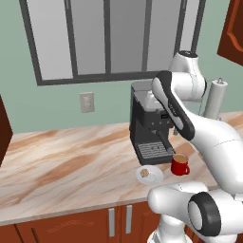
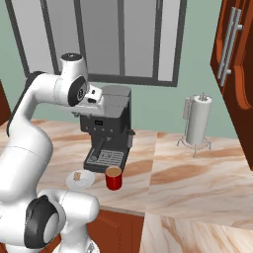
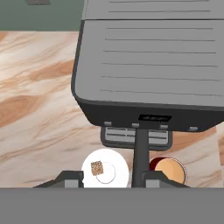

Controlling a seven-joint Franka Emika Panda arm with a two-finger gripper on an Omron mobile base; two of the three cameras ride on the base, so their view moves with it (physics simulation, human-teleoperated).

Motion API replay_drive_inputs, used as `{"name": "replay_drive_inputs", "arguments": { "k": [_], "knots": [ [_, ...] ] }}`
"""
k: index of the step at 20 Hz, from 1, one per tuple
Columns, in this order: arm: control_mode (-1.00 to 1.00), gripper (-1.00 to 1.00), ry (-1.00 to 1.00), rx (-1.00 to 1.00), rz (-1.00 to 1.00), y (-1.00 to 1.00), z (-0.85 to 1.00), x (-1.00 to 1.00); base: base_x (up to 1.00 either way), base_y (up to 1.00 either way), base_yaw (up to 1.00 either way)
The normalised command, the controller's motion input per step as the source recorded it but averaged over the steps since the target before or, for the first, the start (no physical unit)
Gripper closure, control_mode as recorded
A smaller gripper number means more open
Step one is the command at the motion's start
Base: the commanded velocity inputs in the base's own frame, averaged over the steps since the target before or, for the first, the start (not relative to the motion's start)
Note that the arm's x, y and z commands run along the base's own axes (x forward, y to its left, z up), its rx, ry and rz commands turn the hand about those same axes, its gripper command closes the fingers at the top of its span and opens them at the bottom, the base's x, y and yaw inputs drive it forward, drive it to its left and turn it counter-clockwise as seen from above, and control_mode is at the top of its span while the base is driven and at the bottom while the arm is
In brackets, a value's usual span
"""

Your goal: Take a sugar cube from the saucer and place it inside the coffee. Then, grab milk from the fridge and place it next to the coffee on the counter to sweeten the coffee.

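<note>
A tiny tan sugar cube [image 3: 96, 167] lies on the round white saucer [image 3: 119, 171] at the counter's front edge. Just right of the saucer stands the coffee [image 3: 169, 171], a red mug of brown liquid. Both sit in front of the coffee machine's drip tray. My gripper [image 3: 111, 178] hangs high above them, level with the machine's top, looking straight down. Its fingers stand apart with nothing between them. From the base I see the cube [image 1: 145, 172] on the saucer [image 1: 157, 179] and the mug [image 1: 180, 164] beside it. The milk and the fridge are out of view.
A black-grey coffee machine [image 1: 148, 124] stands on the marbled counter [image 1: 66, 166] right behind the saucer and mug. A paper towel holder [image 2: 199, 121] is further right. A reddish wall cabinet [image 2: 232, 54] hangs at the upper right. Bare counter stretches to the left.
</note>
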Motion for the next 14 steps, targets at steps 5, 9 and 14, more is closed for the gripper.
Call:
{"name": "replay_drive_inputs", "arguments": {
  "k": [5, 9, 14],
  "knots": [
    [-1.00, -1.00, -0.05, 0.00, 0.04, 0.15, -0.03, -0.23, 0.00, 0.00, 0.00],
    [-1.00, -1.00, 0.00, -0.04, -0.05, 0.19, 0.00, -0.77, 0.00, 0.00, 0.00],
    [-1.00, -1.00, 0.13, -0.01, -0.01, 0.33, -0.54, -0.84, 0.00, 0.00, 0.00]
  ]
}}
